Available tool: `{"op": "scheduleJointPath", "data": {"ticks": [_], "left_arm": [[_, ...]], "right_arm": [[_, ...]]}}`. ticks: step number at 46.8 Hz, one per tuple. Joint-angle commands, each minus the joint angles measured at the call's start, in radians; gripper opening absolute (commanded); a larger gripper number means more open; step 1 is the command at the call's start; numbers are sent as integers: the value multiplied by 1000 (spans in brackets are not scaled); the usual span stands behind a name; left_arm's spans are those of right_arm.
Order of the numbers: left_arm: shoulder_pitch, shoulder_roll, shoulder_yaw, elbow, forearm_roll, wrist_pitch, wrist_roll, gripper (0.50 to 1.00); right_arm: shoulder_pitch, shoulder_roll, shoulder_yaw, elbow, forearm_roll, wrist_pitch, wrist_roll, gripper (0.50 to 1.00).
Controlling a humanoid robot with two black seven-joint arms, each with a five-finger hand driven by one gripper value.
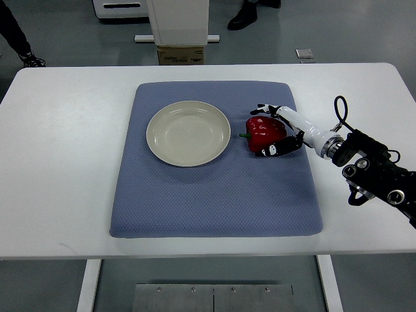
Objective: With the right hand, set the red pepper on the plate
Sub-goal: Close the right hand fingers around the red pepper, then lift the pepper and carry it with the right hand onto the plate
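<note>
1. Right hand (pixel 275 130) is in from the right edge, reaching across the blue mat (pixel 214 195) on the white table (pixel 58 162).
2. The red pepper (pixel 265 132) lies on the mat, just beside the plate (pixel 188 133) on its right, green stem pointing toward the plate. It is not touching the rim; a strip of mat shows between them.
3. Fingers curl around the pepper from the far side and the near side, dark fingertips (pixel 268 151) pressed close at the front and another set showing over the top. That reads as a grip closing on the pepper, though whether it is fully tight I cannot say from this steep angle.
4. The pepper looks to be resting on the mat, not lifted, so my call is that we are at the grasp step, with the carry not yet begun.
5. The plate is empty and sits left of centre on the mat.
6. Next move, as I judge it: firm up the hold, raise the pepper clear of the mat, carry it left over the plate's rim, and set it down in the middle before opening the fingers.
7. No left arm in the picture.
</note>
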Motion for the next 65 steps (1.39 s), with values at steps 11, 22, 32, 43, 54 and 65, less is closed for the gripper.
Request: {"op": "scheduleJointPath", "data": {"ticks": [11, 22, 32, 43, 54, 65], "left_arm": [[0, 0, -1, 0, 0, 0, 0, 1000], [0, 0, 0, 0, 0, 0, 0, 1000], [0, 0, -1, 0, 0, 0, 0, 1000], [0, 0, -1, 0, 0, 0, 0, 1000], [0, 0, 0, 0, 0, 0, 0, 1000], [0, 0, -1, 0, 0, 0, 0, 1000]], "right_arm": [[0, 4, -5, 0, -3, 0, 0, 916], [2, 3, -19, 0, -6, 0, 5, 621], [2, 3, -16, -1, -5, 0, 11, 500], [23, 4, 10, 0, 9, -25, 11, 500], [97, 6, 12, 0, 37, -23, -3, 500], [138, 76, 12, -1, 40, -23, -51, 500]]}}
